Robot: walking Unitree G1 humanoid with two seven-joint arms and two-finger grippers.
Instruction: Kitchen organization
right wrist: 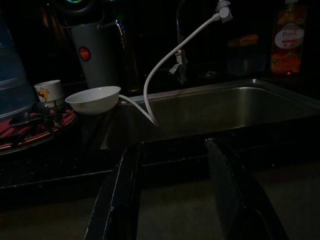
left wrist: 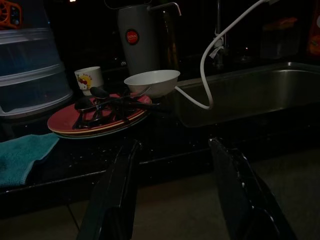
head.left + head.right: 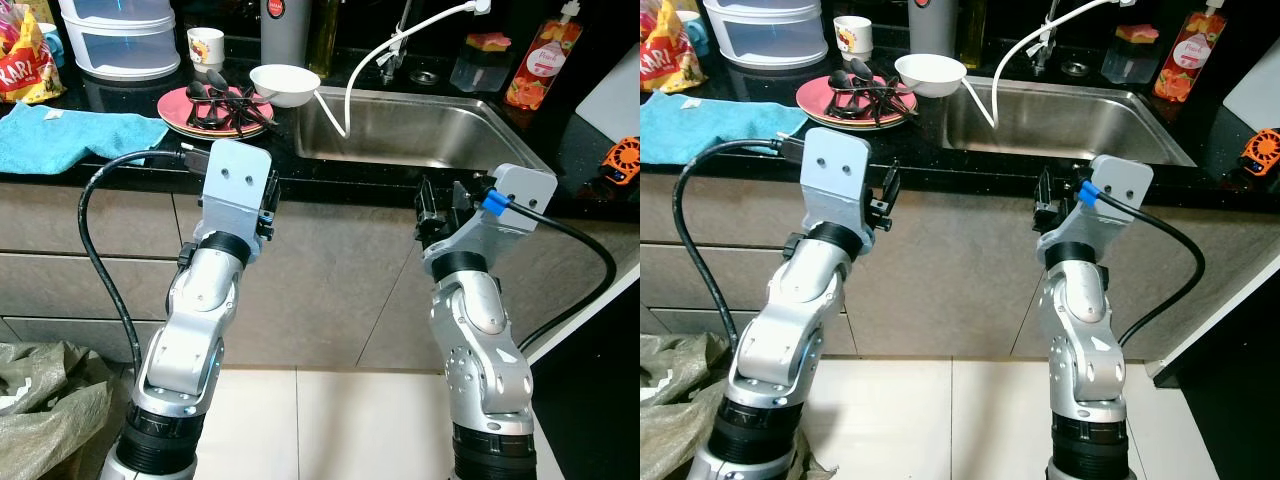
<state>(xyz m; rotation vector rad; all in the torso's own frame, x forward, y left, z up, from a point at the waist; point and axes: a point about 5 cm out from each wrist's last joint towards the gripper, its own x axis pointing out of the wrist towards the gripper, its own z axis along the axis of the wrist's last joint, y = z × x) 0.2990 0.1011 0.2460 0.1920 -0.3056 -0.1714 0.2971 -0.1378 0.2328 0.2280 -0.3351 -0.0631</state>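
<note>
A stack of pink plates [image 3: 180, 108] with several black utensils [image 3: 228, 104] on top sits on the dark counter, left of the steel sink [image 3: 420, 128]. A white bowl [image 3: 285, 84] rests at the sink's left rim, and a small printed mug [image 3: 205, 45] stands behind the plates. My left gripper [image 2: 172, 150] is open and empty, held in front of the counter edge below the plates. Also open and empty, my right gripper [image 1: 174, 147] hangs before the counter edge at the sink's front.
A white hose [image 3: 370, 55] curves from the tap into the sink. A teal towel [image 3: 70, 135] lies left of the plates. At the back stand a steel jug [image 3: 285, 30], stacked plastic containers [image 3: 120, 40] and a soap bottle [image 3: 543, 65]. A sack [image 3: 45, 400] lies on the floor.
</note>
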